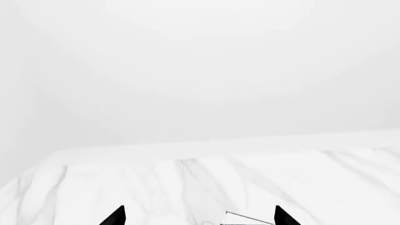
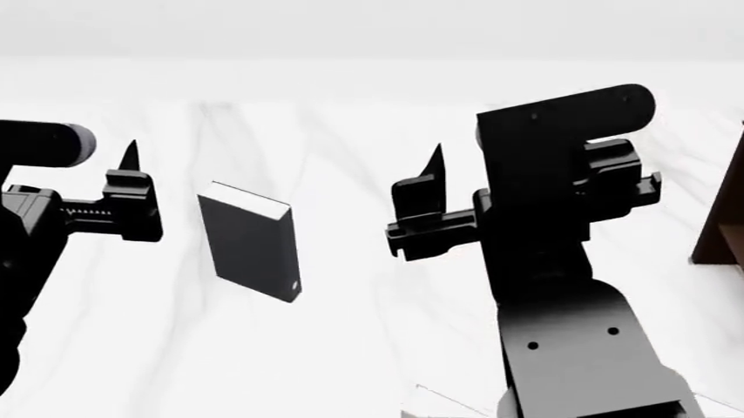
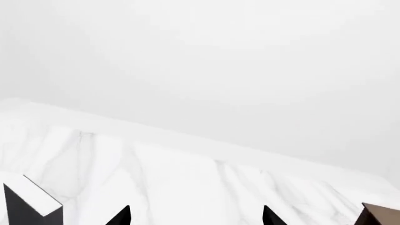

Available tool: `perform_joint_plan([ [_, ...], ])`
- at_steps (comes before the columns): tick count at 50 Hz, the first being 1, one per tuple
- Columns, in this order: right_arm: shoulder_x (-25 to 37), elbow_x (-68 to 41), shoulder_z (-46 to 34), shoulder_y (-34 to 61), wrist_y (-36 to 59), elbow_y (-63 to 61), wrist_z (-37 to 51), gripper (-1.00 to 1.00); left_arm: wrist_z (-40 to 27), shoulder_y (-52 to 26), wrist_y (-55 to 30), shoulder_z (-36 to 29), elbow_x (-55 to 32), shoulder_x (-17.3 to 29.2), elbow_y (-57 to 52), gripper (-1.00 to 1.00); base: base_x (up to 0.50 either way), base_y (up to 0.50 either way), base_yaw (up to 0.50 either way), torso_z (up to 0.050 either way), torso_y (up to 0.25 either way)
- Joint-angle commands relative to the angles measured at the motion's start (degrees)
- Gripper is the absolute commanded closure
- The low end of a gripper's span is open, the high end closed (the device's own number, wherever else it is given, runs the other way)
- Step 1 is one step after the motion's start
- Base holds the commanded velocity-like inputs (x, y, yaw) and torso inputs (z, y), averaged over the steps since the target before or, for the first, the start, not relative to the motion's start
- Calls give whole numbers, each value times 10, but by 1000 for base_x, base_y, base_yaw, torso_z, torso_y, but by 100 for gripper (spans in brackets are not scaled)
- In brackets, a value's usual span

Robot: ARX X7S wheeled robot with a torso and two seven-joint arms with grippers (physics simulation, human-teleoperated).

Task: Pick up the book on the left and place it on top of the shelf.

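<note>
We are at the start: the black book (image 2: 250,241) stands untouched on the marble table (image 2: 348,348) between our left gripper (image 2: 122,187) and right gripper (image 2: 424,205) — both wide open and empty; the shelf (image 2: 723,218) is far right.

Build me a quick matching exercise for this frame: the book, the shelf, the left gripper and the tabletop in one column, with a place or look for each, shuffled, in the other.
Things:
1. book
2. shelf
3. left gripper
4. tabletop

Descriptions:
A. white marble with grey veins
B. brown, only a sliver showing at the head view's right edge
C. dark cover with a white page edge, standing between the two arms
D. two black fingertips set apart, nothing between them

Pairs: 1-C, 2-B, 3-D, 4-A
</note>
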State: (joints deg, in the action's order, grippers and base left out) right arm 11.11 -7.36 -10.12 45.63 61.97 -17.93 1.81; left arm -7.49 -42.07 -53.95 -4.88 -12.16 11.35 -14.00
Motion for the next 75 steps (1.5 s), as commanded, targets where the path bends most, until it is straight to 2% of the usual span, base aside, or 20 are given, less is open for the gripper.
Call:
perform_joint_plan([
  [1, 1, -3, -5, 0, 0, 5, 2, -100, -4, 1, 1, 1, -2, 3, -1, -100, 500, 0, 0, 0, 0],
  [37, 3, -11, -17, -10, -14, 14, 7, -100, -11, 10, 8, 1, -12, 10, -1, -100, 500, 0, 0, 0, 2],
  [43, 7, -14, -26, -4, 5, 27, 3, -100, -12, 11, 9, 0, -13, 10, 0, -100, 0, 0, 0, 0, 2],
  [46, 23, -29, -58, 6, 28, 32, -34, -100, -13, 11, 10, 0, -13, 11, 1, -100, 0, 0, 0, 0, 0],
  [48, 49, -24, -123, 16, 40, 29, -62, -100, -13, 11, 10, 0, -14, 11, 1, -100, 0, 0, 0, 0, 0],
  [51, 63, -40, -142, 21, 24, 18, -100, -100, -14, 11, 11, 0, -15, 12, 2, -100, 0, 0, 0, 0, 0],
  [52, 75, -95, -140, 21, 34, 0, -171, -100, -14, 10, 11, 1, -16, 11, 2, -100, 0, 0, 0, 0, 0],
  [57, 124, -133, -187, 29, -11, -30, -278, -100, -14, 10, 9, 1, -18, 13, 1, -100, 0, 0, 0, 0, 0],
  [63, 138, -152, -205, 34, -3, -43, -314, -100, -15, 10, 11, 3, -19, 15, 3, -100, 0, 0, 0, 0, 0],
  [75, 138, -144, -242, 16, -20, -32, -320, -100, -16, 11, 15, 3, -22, 18, 8, -100, 0, 0, 0, 0, 0],
])
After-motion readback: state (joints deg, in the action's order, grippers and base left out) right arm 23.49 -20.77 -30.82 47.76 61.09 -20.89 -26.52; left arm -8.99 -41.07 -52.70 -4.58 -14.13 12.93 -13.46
